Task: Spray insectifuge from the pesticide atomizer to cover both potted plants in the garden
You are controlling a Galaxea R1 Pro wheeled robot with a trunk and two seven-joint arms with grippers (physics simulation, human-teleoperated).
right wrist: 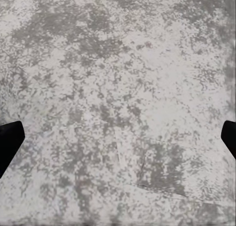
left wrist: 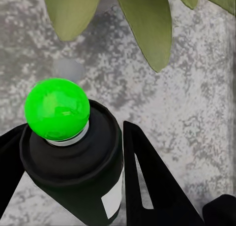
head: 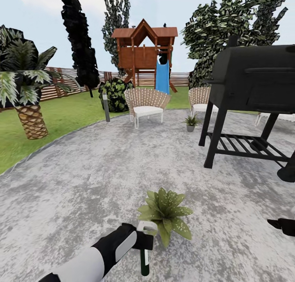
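Pesticide atomizer (head: 144,249) held in left gripper (head: 141,240) at near centre of paved circle (head: 102,171), bottle hanging below the fingers, white spray head (head: 146,227) up against the leaves of the near potted plant (head: 166,213). Left wrist view: dark bottle body (left wrist: 78,172) clamped between two black fingers (left wrist: 147,186), pale label patch (left wrist: 113,199) on its side, bright green ball (left wrist: 57,109) at the end facing the camera, broad green leaves (left wrist: 142,24) just beyond over speckled grey paving (left wrist: 196,103). Second potted plant (head: 191,122) far, centre-right, in small grey pot beside the black grill (head: 254,93) and in front of a wicker chair (head: 200,98). Another wicker chair (head: 145,104) further left, wooden playhouse (head: 145,53) with blue slide (head: 162,77) behind it. Palm (head: 24,89) on lawn (head: 53,118) at far left; slatted fence (head: 57,83) and dark trees (head: 80,36) along the back. Right gripper (head: 282,225) at near right edge of head view, partly cut off. Right wrist view: black fingertips (right wrist: 10,142) at opposite picture edges, well apart, bare grey paving between them.
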